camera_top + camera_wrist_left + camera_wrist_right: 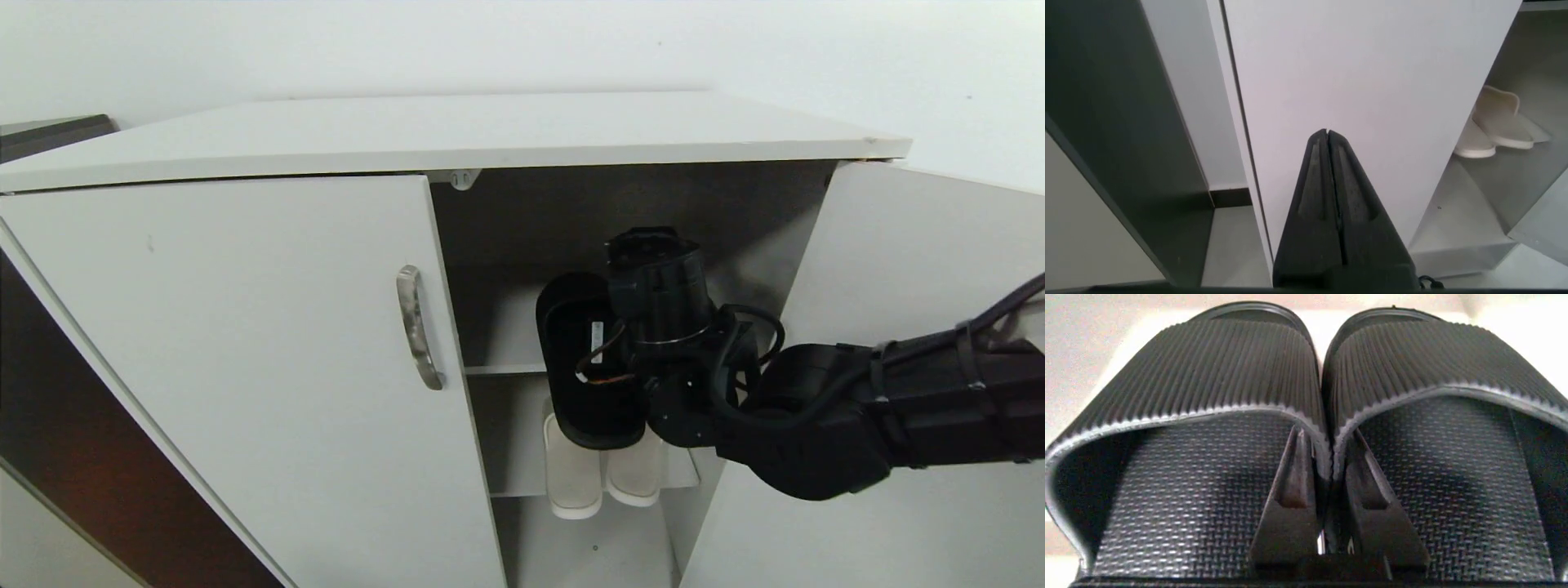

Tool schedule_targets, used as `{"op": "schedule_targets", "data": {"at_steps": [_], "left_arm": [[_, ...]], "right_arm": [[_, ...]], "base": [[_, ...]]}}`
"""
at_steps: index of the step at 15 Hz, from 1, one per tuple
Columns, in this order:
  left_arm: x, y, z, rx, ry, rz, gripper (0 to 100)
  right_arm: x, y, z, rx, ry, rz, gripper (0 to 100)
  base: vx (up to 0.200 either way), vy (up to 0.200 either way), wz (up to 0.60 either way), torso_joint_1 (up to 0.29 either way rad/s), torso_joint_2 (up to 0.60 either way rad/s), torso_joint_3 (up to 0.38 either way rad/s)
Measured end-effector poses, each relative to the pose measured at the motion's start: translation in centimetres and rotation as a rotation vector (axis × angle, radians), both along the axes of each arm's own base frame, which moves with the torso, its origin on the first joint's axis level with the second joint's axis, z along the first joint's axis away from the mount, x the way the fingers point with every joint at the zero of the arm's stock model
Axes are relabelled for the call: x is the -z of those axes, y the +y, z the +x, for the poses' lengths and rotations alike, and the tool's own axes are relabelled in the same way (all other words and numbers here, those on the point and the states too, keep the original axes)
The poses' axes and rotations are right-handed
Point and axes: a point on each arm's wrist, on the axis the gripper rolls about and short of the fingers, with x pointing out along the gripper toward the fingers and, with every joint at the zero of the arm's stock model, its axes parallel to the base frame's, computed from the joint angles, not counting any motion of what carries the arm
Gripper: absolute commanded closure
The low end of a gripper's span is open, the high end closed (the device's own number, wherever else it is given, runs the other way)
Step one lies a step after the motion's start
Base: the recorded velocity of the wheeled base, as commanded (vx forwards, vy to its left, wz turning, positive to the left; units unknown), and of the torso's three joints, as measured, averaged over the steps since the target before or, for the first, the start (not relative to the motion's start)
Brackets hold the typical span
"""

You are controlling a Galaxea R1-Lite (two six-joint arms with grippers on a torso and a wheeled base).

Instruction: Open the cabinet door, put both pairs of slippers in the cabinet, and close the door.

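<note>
The right gripper (1327,502) is clenched on the pair of black slippers (1208,392). One finger sits inside each slipper, and the two touching inner walls are pinched between them. The ribbed straps arch just past the fingertips (1290,490), and the textured footbeds lie on either side of them.

In the head view the slippers are held roughly flat, soles down, in front of this gripper and within the cabinet's (457,131) uncovered right half, about level with the upper shelf (506,369). I cannot tell if they touch that shelf. Directly below the gripper, the pair of white slippers (600,474) lies side by side on the lower shelf, heels toward the front edge. The right door (898,286) stands swung wide on the gripper's outer side. On its other side is the left door (229,367), flat against the cabinet, with its metal handle (418,327).

The left gripper (1327,188) has its fingers pressed together with nothing between them. It points at a white cabinet panel just beyond its tips, and the white slippers lie farther off to one side.
</note>
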Motion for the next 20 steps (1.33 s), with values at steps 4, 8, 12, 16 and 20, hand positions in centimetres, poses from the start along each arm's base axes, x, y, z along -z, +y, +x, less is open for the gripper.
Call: {"op": "schedule_targets", "data": {"at_steps": [4, 8, 12, 16, 20], "left_arm": [[0.0, 0.0, 0.0, 0.0, 0.0, 0.0, 100], [0.0, 0.0, 0.0, 0.0, 0.0, 0.0, 100], [0.0, 0.0, 0.0, 0.0, 0.0, -0.002, 100], [0.0, 0.0, 0.0, 0.0, 0.0, -0.003, 100], [0.0, 0.0, 0.0, -0.002, 0.0, -0.003, 100]], "right_arm": [[-1.2, 0.5, 2.7, 0.023, 0.005, -0.002, 100], [-2.5, 1.0, 4.3, 0.037, 0.012, -0.021, 100], [-2.5, 1.5, 5.1, 0.04, 0.008, -0.035, 100], [-1.9, 1.7, 5.4, 0.044, 0.016, -0.044, 100], [-1.1, 1.8, 5.4, 0.044, 0.031, -0.059, 100]], "base": [[0.0, 0.0, 0.0, 0.0, 0.0, 0.0], [0.0, 0.0, 0.0, 0.0, 0.0, 0.0], [0.0, 0.0, 0.0, 0.0, 0.0, 0.0], [0.0, 0.0, 0.0, 0.0, 0.0, 0.0], [0.0, 0.0, 0.0, 0.0, 0.0, 0.0]]}}
